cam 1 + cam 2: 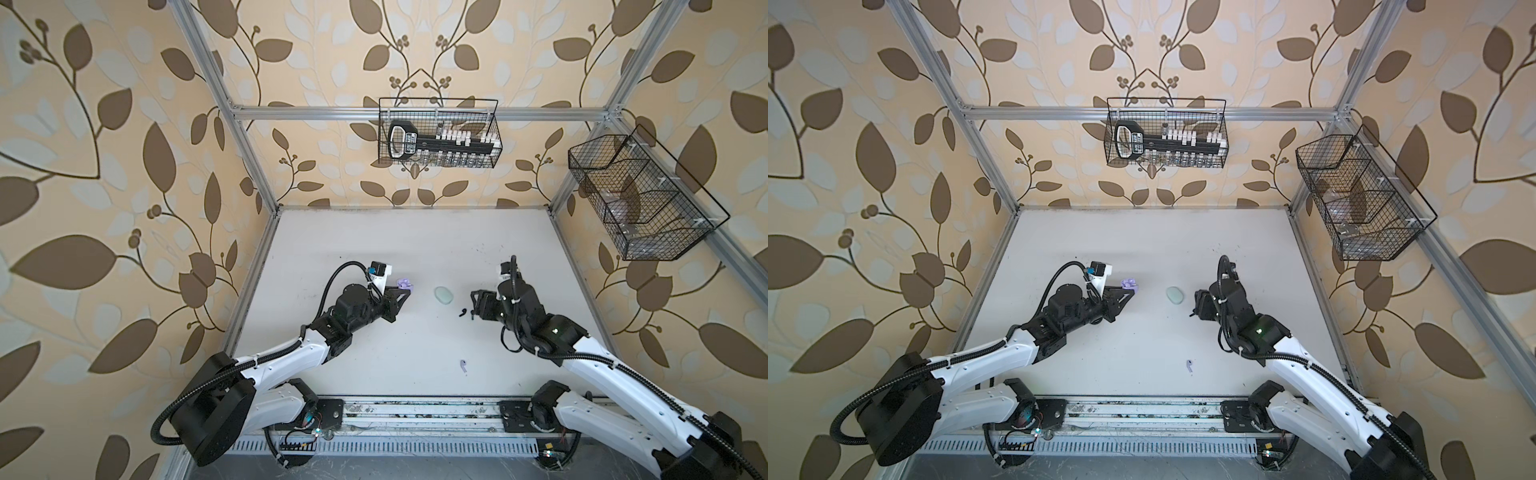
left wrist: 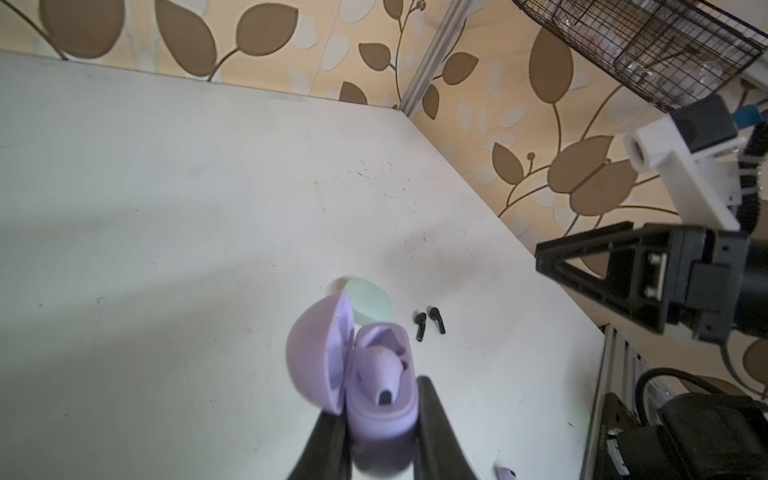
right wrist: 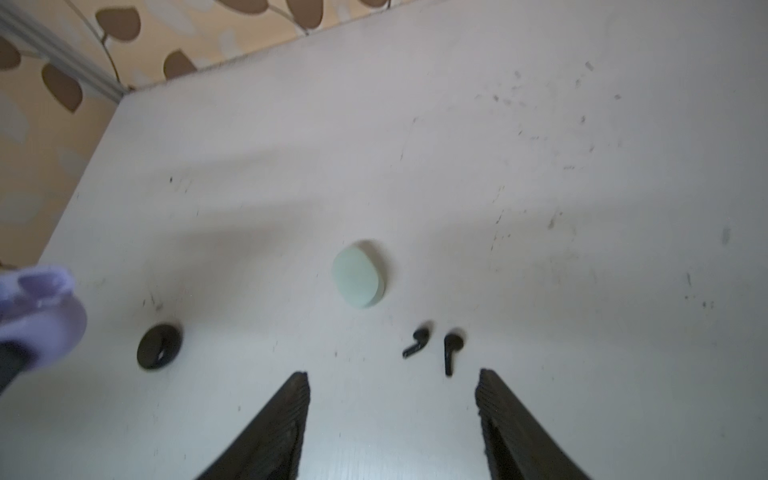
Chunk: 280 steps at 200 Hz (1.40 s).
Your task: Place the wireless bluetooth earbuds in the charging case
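Inside the lavender case point(image 2: 374, 419) clamped by left gripper point(image 2: 376, 399) sits one earbud point(image 2: 384, 370) (right gripper point(image 3: 392, 374) empty, agape); mate point(image 1: 462, 365) and black earbuds point(image 3: 452, 345) lie loose.

Open lavender case point(image 2: 380, 419) seats one lavender earbud point(image 2: 380, 365); black earbuds point(image 3: 453, 343) lie loose.

Links point(image 1: 286, 353): white shells, small dark screws.
Joints point(image 1: 353, 311): black housings; green light on right.
Hoses point(image 1: 154, 424): black corrugated, white zip ties.
Wrist mount point(image 2: 685, 166): white block, black camera.
Fingers point(image 3: 270, 432): black, ribbed, tapering.
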{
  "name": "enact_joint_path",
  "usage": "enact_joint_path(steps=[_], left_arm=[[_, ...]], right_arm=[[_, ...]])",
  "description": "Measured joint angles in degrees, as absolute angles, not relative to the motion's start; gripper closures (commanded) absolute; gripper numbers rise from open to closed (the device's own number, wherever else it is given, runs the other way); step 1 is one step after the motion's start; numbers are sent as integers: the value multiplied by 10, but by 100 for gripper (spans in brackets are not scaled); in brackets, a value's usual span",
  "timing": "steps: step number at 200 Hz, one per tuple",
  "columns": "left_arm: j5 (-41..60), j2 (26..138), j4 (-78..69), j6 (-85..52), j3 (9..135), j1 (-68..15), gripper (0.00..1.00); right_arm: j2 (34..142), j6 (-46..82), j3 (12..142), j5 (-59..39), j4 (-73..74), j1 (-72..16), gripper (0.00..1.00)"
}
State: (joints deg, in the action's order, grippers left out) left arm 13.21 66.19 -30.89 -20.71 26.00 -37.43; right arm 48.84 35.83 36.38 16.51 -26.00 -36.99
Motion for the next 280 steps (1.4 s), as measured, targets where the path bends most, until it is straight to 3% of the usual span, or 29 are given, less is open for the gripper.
enact_joint_path(steps=[37, 90, 194, 280], left_arm=[[175, 663, -351, -182, 246, -374, 100], [208, 663, -366, -161, 241, -374, 100], [208, 632, -366, -147, 230, -374, 100], [206, 623, -366, -143, 229, -374, 100]], right_arm=[[473, 400, 317, 172, -340, -483, 38], [589, 449, 307, 171, -382, -609, 45], [691, 445, 308, 131, -342, -618, 48], [734, 425, 320, 122, -315, -614, 62]])
